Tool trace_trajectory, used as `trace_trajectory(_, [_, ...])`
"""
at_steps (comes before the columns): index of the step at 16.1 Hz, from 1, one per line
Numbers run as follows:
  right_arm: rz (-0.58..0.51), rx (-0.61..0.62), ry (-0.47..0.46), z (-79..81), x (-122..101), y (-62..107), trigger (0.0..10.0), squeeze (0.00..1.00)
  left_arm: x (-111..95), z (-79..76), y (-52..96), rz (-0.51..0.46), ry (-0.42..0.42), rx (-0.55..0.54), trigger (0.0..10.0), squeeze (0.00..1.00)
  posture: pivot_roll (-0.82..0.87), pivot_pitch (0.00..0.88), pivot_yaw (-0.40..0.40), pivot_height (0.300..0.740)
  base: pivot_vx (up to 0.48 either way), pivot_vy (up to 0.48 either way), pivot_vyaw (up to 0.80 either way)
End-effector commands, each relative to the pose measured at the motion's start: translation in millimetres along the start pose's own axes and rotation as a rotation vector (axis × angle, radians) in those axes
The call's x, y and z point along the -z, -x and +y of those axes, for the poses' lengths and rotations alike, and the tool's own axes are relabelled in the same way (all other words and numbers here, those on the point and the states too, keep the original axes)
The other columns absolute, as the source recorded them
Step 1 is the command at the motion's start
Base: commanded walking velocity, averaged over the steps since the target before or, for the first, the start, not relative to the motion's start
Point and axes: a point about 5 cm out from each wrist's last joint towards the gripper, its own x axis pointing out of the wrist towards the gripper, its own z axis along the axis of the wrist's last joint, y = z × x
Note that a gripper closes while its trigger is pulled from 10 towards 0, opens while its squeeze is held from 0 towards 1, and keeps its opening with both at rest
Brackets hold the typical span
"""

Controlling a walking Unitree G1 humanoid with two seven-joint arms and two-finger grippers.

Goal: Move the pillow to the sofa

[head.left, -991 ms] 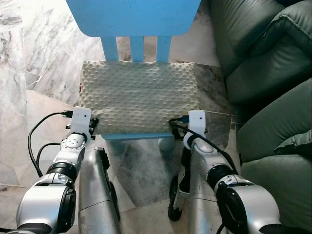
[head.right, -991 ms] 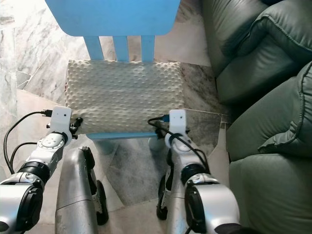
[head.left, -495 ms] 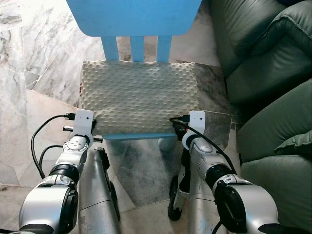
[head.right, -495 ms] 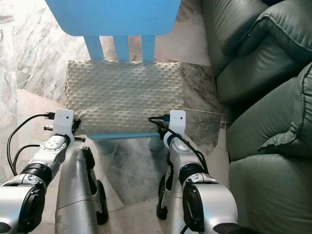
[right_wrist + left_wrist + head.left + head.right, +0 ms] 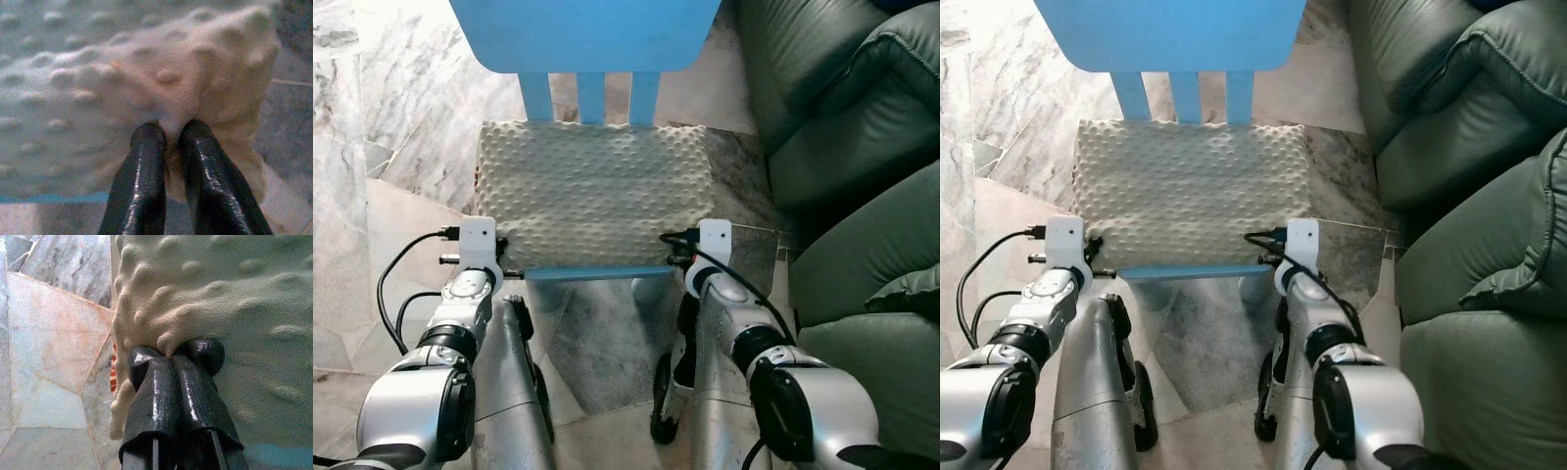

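A cream, bumpy pillow (image 5: 592, 196) lies on the seat of a blue chair (image 5: 587, 34) straight ahead. My left gripper (image 5: 173, 352) is shut on the pillow's near left corner, pinching a fold of the bumpy cover. On the near right corner my right gripper (image 5: 168, 132) is shut too, with cover squeezed between its black fingers (image 5: 144, 147). Both wrists (image 5: 475, 245) (image 5: 713, 245) sit at the pillow's front edge. The dark green leather sofa (image 5: 842, 147) stands to the right of the chair.
The chair's blue seat edge (image 5: 597, 273) shows just under the pillow's front. Marble floor (image 5: 382, 117) spreads to the left and beneath me. The sofa's arm and cushions (image 5: 1489, 284) rise close on my right. My own silver legs (image 5: 509, 392) are below.
Both wrists have stayed about where they were at the pillow's front edge, and the left gripper closed in on its corner. The pillow's near edge has not visibly moved.
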Motion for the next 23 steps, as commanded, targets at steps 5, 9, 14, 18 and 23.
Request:
trace_trajectory(5, [-0.115, -0.030, -0.006, -21.4, -28, -0.3, 0.0, 0.00, -30, 17.3, -3.1, -0.114, 0.020, -0.064, 0.0, 0.00, 0.10, 0.162, -0.081, 0.519, 0.000, 0.000, 0.00])
trace_trajectory(9, [-0.264, -0.060, -0.016, -39.0, -55, 4.8, 0.0, 0.00, -71, 34.1, 1.2, -0.313, 0.006, -0.075, 0.0, 0.00, 0.07, 0.054, -0.059, 0.519, 0.000, 0.000, 0.00])
trace_trajectory(14, [-0.334, -0.136, 0.056, -59.1, -56, 26.3, 0.0, 0.00, -59, -5.8, 40.1, -0.454, -0.053, 0.165, 0.0, 0.00, 0.06, 0.000, -0.035, 0.519, 0.000, 0.000, 0.00])
trace_trajectory(18, [-0.386, -0.019, 0.017, -70.8, -24, 73.8, 0.0, 0.00, -19, -18.6, 87.4, -0.383, 0.048, 0.146, 0.0, 0.00, 0.06, 0.000, -0.048, 0.519, 0.000, 0.000, 0.00])
trace_trajectory(23, [-0.366, 0.040, -0.024, -54.4, -1, 100.7, 0.0, 0.00, 6, -10.5, 106.4, -0.377, 0.027, 0.049, 0.0, 0.00, 0.05, 0.000, -0.038, 0.519, 0.000, 0.000, 0.00])
